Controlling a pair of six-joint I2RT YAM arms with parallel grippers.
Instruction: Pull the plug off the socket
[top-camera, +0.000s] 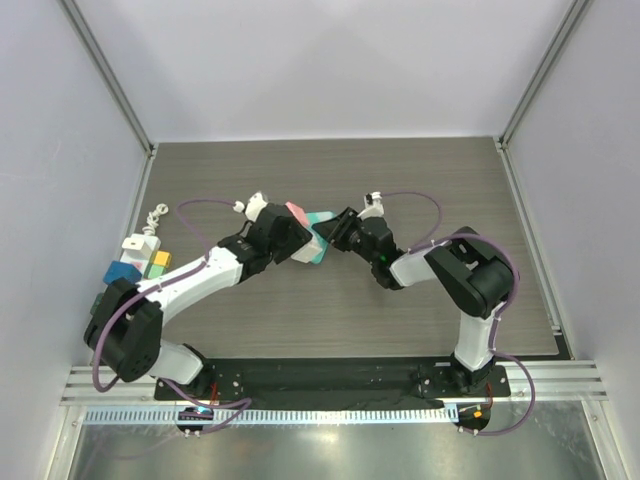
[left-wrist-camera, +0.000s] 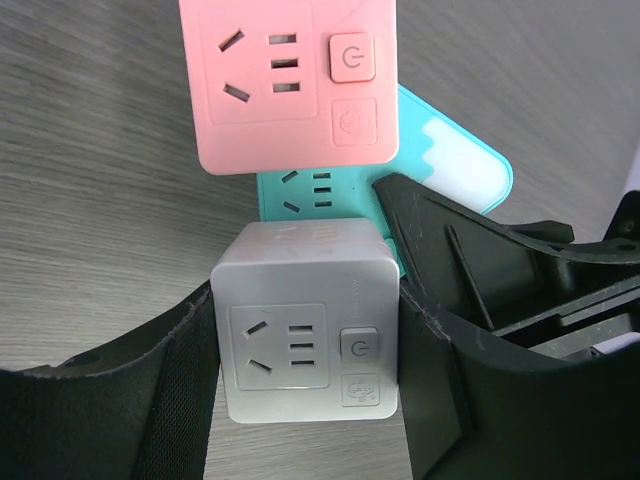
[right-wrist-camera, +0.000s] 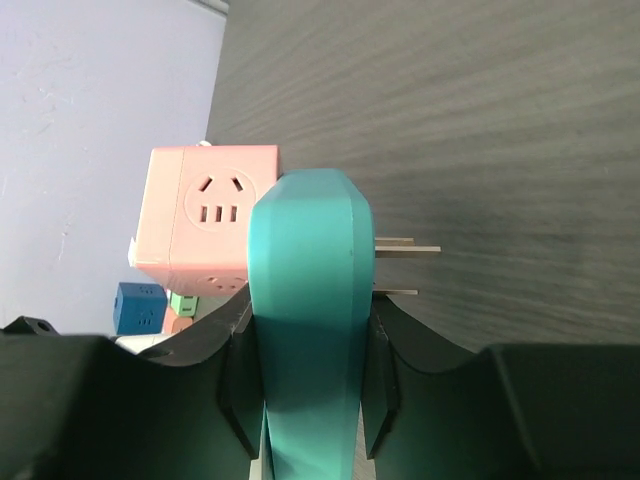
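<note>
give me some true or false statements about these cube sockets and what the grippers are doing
1. The left gripper clasps the white cube socket. True.
2. The pink cube lies alone by the left wall. False: it is mid-table between the two arms, right beside the teal cube.
3. Bare metal prongs stick out of the teal cube's side. True.
4. The right gripper has its fingers either side of the pink cube. False: they flank the teal cube.
5. A blue cube sits near the left edge of the table. True.
</note>
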